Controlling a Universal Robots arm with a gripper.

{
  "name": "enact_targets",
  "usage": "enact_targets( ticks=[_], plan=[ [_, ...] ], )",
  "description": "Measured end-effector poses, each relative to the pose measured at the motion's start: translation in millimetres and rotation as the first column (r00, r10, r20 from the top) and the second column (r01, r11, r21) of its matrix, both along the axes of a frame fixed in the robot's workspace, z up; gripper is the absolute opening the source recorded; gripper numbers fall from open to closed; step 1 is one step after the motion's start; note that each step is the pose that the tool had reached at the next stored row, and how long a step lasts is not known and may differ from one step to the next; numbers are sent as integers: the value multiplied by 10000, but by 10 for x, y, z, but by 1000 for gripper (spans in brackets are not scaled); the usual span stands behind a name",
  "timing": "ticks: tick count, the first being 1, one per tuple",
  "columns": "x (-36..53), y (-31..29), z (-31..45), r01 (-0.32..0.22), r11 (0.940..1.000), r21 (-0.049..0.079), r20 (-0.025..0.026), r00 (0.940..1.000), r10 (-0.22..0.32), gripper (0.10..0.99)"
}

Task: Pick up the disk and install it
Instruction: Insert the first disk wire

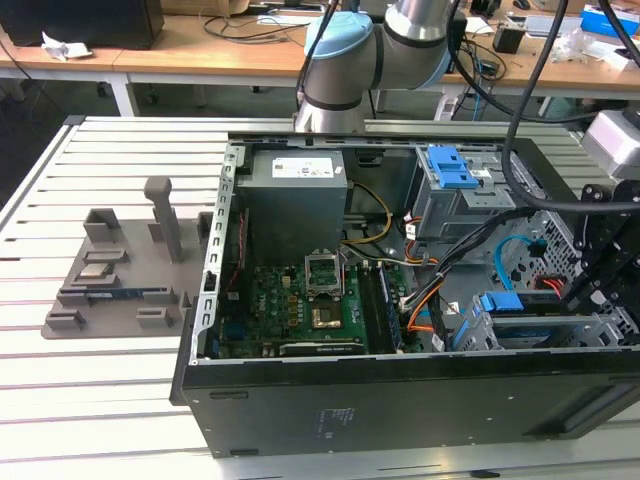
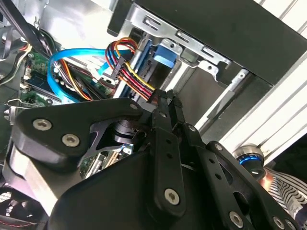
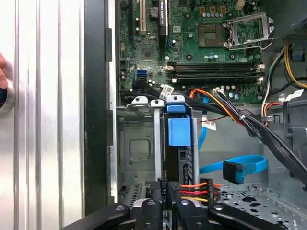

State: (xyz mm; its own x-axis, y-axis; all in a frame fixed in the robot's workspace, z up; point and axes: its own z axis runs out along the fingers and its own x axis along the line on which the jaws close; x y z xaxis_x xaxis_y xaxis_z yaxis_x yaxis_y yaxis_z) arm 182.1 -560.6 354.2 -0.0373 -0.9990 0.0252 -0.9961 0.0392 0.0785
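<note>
Open computer case (image 1: 300, 400) on slatted table (image 1: 100, 400)

**Where everything sits in the case**

The open computer case (image 1: 400, 330) lies on the slatted bench (image 1: 90, 400). To the exterior view's left of it sits a parts tray (image 1: 120, 270). Inside, the power supply (image 1: 297, 190) is behind the motherboard (image 1: 300, 310), with the drive cage (image 1: 455, 195) toward the exterior view's right. The disk (image 3: 178, 143) stands in a bay by the case wall, gripper (image 3: 165, 189) just beside its end.

Green motherboard (image 3: 201, 52); black case (image 1: 400, 400); blue drive-bay latch (image 3: 178, 130); light-blue data cable (image 3: 240, 167); orange, red, yellow power wires (image 2: 136, 72); black gripper (image 3: 165, 203); grey fixture tray (image 1: 120, 290)
</note>
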Motion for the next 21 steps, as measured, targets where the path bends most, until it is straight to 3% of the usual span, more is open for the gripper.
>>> enact_targets(
  ticks=[12, 18, 21],
  plan=[
    [0, -254, -1, 0, 10000, -1, 1, 10000, 0, 173],
    [-1, -252, -1, 0, 10000, 0, 0, 10000, 0, 173],
    [0, -182, -1, -14, 10000, 0, 0, 10000, 14, 173]
  ],
)
